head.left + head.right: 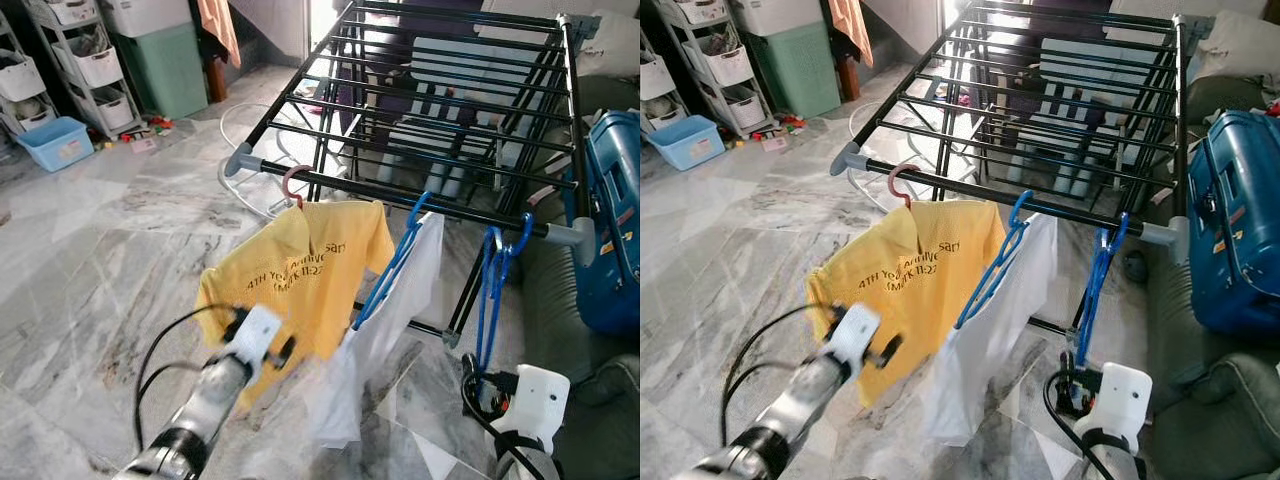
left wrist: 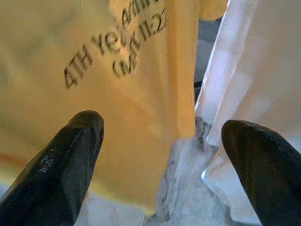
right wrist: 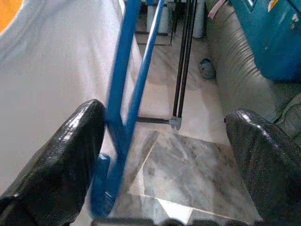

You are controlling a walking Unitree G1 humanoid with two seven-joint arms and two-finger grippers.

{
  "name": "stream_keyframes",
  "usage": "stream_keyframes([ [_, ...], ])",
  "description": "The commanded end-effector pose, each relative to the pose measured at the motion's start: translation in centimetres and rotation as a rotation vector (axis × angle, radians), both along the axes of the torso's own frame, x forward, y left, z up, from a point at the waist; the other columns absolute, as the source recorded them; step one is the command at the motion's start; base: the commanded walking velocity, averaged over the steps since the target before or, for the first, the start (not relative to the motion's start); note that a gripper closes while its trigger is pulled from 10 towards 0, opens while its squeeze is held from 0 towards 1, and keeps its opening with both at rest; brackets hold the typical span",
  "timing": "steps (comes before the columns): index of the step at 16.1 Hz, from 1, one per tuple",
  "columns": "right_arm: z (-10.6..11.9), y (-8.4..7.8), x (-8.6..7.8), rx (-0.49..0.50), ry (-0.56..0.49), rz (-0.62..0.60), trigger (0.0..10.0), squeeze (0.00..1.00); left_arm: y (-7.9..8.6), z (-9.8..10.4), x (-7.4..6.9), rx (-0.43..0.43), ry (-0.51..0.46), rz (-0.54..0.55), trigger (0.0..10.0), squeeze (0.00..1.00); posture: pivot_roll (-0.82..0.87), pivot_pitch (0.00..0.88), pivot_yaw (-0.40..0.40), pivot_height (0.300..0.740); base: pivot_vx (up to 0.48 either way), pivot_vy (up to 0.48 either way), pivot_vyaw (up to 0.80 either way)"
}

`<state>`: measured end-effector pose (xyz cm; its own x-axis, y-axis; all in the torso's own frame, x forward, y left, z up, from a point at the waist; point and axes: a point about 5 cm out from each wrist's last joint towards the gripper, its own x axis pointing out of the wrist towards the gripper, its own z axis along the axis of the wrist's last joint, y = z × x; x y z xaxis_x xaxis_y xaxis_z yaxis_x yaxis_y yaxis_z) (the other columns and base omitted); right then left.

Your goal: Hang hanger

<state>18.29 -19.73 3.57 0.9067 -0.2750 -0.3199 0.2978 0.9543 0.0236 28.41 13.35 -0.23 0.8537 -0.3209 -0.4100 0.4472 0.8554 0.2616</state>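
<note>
Marble floor (image 1: pixel 90 260), black drying rack (image 1: pixel 420 110). Three hangers on its front rail: pink with yellow shirt (image 1: pixel 300 265), blue with white garment (image 1: pixel 395 320), bare blue hanger (image 1: pixel 492 290) beside right hand (image 3: pixel 164 141). Both hands' fingers apart; left hand (image 2: pixel 160 141) facing shirt.

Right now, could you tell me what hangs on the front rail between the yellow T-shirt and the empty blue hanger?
A white garment on its own blue hanger hangs between the yellow T-shirt and the empty blue hanger, as the left eye view shows.
</note>
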Motion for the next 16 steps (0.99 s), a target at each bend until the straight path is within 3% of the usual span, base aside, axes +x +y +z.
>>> stream_keyframes([
  [1,-0.5,0.1,0.0,0.003,0.024,0.010,10.0,0.00,-0.2,0.2,0.2,-0.003,-0.015,0.006,10.0,0.00,0.00,0.000,-0.038,0.740,0.000,0.000,0.00],
  [10,-0.7,0.4,0.2,0.009,0.040,0.046,10.0,0.00,0.1,-1.1,-0.4,-0.011,0.087,0.064,10.0,0.00,0.01,0.000,-0.047,0.740,0.000,0.000,0.00],
  [16,-1.2,0.6,-0.3,0.021,0.064,0.037,10.0,0.00,0.5,-1.6,-0.8,-0.011,0.145,0.071,10.0,0.00,0.00,0.007,-0.040,0.740,-0.307,0.000,0.00],
])
